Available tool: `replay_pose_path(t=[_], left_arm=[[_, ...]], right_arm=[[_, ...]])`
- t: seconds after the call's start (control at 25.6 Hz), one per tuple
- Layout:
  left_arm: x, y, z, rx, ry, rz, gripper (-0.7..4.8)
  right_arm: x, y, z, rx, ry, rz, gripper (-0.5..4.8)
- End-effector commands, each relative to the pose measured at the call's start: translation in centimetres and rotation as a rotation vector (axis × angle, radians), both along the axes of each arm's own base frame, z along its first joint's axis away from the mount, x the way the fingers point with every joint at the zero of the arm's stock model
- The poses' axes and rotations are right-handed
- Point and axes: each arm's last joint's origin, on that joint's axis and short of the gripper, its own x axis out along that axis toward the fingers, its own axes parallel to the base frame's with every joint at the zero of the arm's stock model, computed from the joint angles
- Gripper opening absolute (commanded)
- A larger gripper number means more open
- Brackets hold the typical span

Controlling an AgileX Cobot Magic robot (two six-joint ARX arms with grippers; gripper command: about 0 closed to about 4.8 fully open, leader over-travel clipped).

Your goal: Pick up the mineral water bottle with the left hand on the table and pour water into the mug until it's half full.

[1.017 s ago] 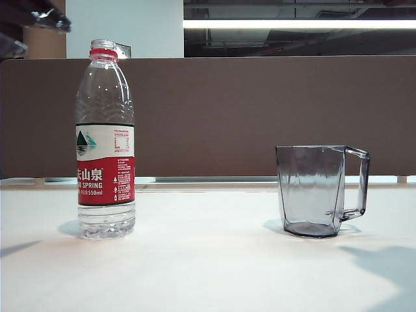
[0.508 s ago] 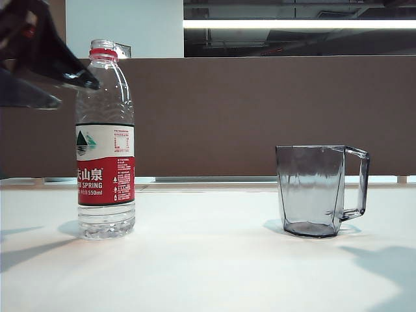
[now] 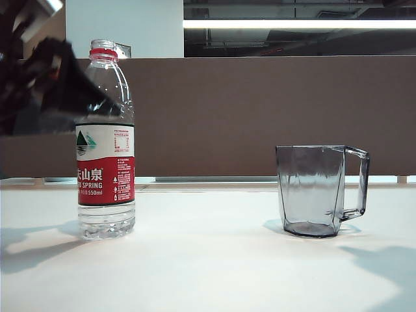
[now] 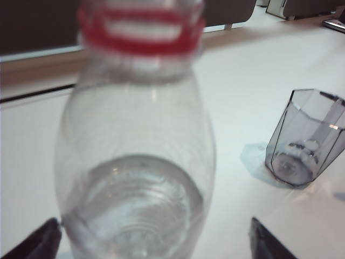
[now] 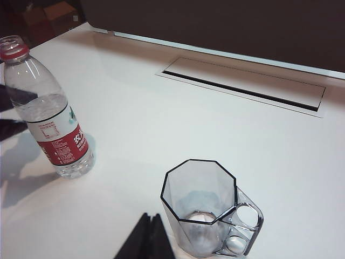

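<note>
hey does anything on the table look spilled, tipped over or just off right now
Nothing stands out. The bottle stands upright, uncapped, and the mug stands upright apart from it, on a dry table. The left gripper is open, its fingers either side of the bottle. The right gripper is shut, near the mug.

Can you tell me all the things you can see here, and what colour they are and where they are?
mineral water bottle: one, clear with a red neck ring and a red-and-white label, cap off, standing upright on the left side of the table.
mug: one, smoky grey and see-through, standing upright on the right side, well apart from the bottle, handle pointing away from it.
table: one, plain white, under both things.
partition: one, brown, behind the table.
left hand: one, black, open, its fingertips on either side of the bottle, not gripping yet.
right hand: one, black, fingertips together, hanging just beside the mug.
</note>
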Motion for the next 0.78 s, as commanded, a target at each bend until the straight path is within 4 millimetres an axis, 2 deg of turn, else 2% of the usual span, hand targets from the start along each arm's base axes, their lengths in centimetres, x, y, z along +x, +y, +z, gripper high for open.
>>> replay_pose_path(t=[0.04,0.23,0.47,0.78], left_arm=[[-0.5,0.2,-0.6,-0.035,-0.039,0.003,4.79],[-0.8,0.3,-1.8,-0.031,-0.038,0.019,4.79],[0.2,0.0,-2.4,-0.050,-0.072,0.019,4.79],[1.9,-0.7,-2.0,-0.102,-0.102,0.022,4.79]], right_arm=[[0.0,0.0,0.4,0.012,-0.024,0.004,-0.02],[0.0,0.0,0.4,0.012,-0.024,0.004,-0.02],[-0.1,0.0,0.4,0.013,-0.024,0.008,-0.02],[-0.1,0.0,0.5,0.013,-0.025,0.008,-0.02]])
